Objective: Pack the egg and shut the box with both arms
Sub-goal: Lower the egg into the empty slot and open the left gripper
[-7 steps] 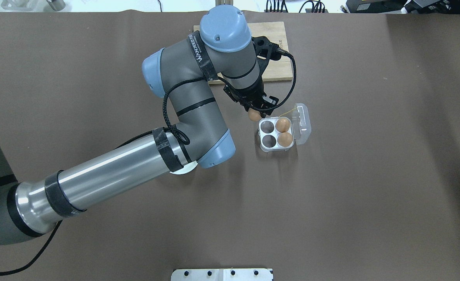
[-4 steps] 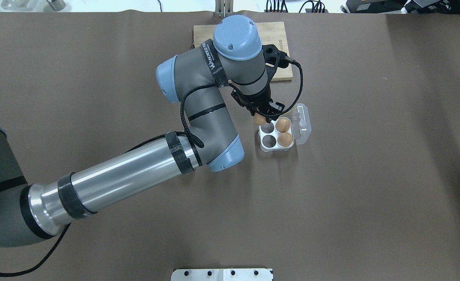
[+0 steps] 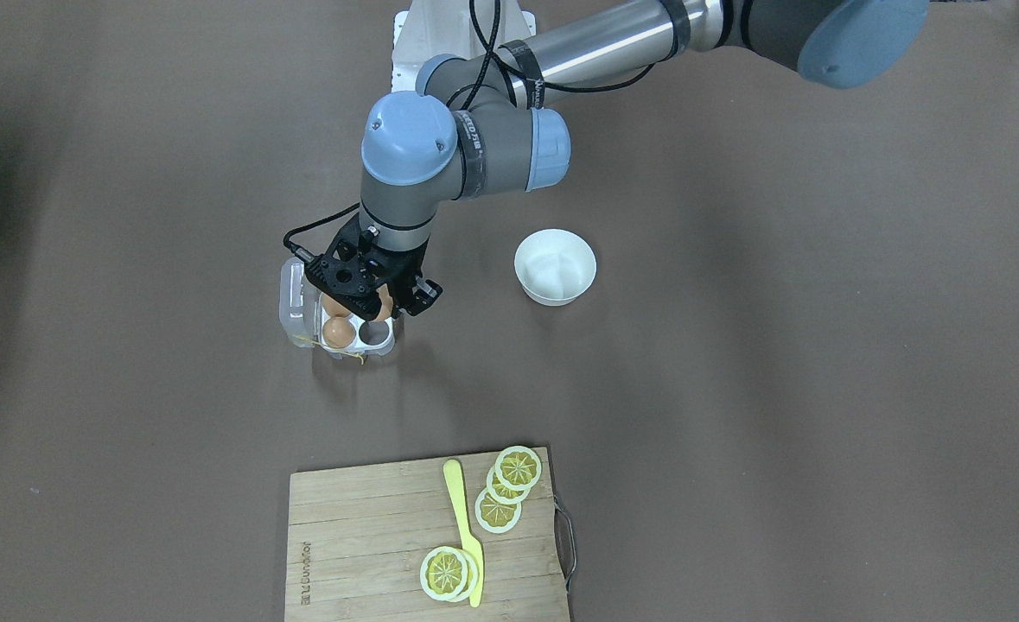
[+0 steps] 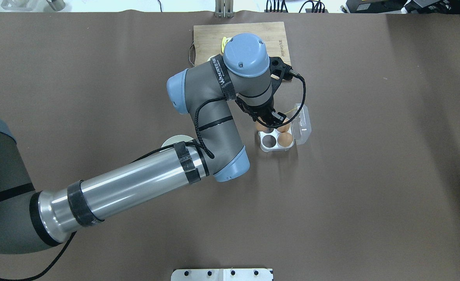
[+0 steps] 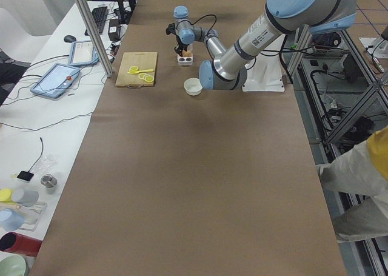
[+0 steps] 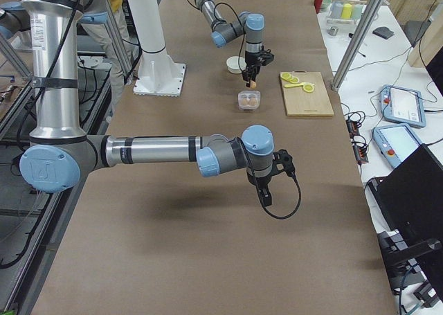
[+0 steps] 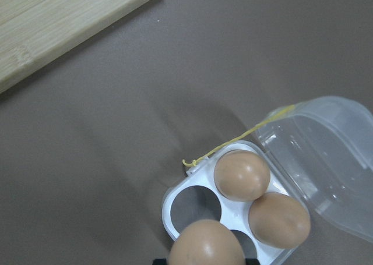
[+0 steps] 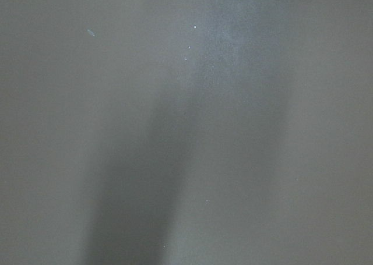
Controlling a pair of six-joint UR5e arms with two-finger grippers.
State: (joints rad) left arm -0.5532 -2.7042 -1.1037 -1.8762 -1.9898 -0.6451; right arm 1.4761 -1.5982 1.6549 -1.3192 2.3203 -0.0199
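Note:
My left gripper (image 4: 265,124) is shut on a tan-brown egg (image 4: 260,127) and holds it just above the far-left cell of the box (image 4: 271,149). The box is a clear four-cell carton, its lid (image 4: 303,124) open to the right, a yellow string (image 7: 233,142) at its far corner. Two more eggs (image 4: 283,125) (image 4: 285,139) fill its right cells; the near-left cell is empty. The left wrist view shows the held egg (image 7: 207,245) low over the tray. My right gripper (image 6: 266,190) hangs over bare table, far from the box; I cannot tell whether it is open or shut.
A white bowl (image 3: 555,266) stands on the left arm's side of the box, partly under the forearm in the overhead view. A wooden cutting board (image 3: 362,536) with lemon slices (image 3: 498,510) and a yellow knife (image 3: 461,518) lies beyond the box.
My left gripper has carried the egg right and toward the robot, from beside the box's far-left corner to over its far-left cell. The forearm moved too and uncovered part of the bowl.

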